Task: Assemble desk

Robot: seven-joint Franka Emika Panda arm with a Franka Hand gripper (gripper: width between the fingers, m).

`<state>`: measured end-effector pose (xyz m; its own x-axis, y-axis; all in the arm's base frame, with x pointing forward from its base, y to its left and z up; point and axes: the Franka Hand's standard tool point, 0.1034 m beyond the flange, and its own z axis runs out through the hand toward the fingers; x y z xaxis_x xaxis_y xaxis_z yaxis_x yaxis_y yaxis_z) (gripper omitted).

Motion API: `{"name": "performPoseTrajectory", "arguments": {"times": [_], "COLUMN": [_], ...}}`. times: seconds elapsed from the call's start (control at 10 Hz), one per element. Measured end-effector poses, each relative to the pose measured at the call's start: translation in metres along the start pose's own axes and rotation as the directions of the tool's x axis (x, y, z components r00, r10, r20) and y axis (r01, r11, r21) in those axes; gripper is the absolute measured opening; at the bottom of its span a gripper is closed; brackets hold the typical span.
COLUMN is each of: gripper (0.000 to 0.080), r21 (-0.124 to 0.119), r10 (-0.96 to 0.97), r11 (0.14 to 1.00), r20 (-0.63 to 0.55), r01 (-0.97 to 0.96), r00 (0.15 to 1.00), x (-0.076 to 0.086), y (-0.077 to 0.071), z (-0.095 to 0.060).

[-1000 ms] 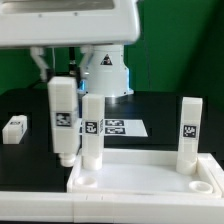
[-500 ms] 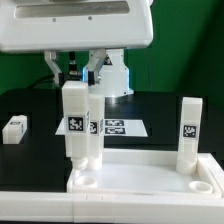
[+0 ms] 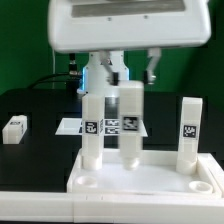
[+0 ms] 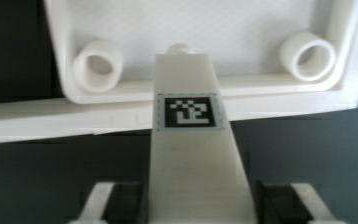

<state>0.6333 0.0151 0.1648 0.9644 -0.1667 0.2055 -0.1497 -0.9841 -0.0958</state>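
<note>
Tabletop (image 3: pixel 150 178): lying flat in front, long axis running across the exterior view; stiff, rimmed plastic.
First standing leg (image 3: pixel 92 130), second standing leg (image 3: pixel 188 135): sitting upright at its far corners.
Held leg (image 3: pixel 130 125): hanging upright between them over the tabletop, long axis vertical; probably light, rigid and slick, best pinched on its flat sides.
Spare leg (image 3: pixel 14 128): lying apart at the exterior view's left.
Claw (image 4: pixel 190 198): gripping the held leg's top end.

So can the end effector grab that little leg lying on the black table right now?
Probably not yet: the end effector is shut on the held leg; nothing else blocks the lying leg.
</note>
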Motion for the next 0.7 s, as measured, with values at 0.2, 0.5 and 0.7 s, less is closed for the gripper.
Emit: {"name": "performPoseTrajectory", "arguments": {"times": [0.2, 0.5, 0.7], "gripper": [0.0284, 0.0284, 0.0284], "r21": [0.017, 0.018, 0.014], "r10": [0.065, 0.053, -0.005], "r11": [0.998, 0.998, 1.000], "r20": [-0.006, -0.005, -0.009], "r01": [-0.065, -0.053, 0.005], "r00": [0.998, 0.999, 1.000], "x": [-0.006, -0.006, -0.006], "y": [-0.037, -0.037, -0.046], "z": [0.002, 0.002, 0.002]}}
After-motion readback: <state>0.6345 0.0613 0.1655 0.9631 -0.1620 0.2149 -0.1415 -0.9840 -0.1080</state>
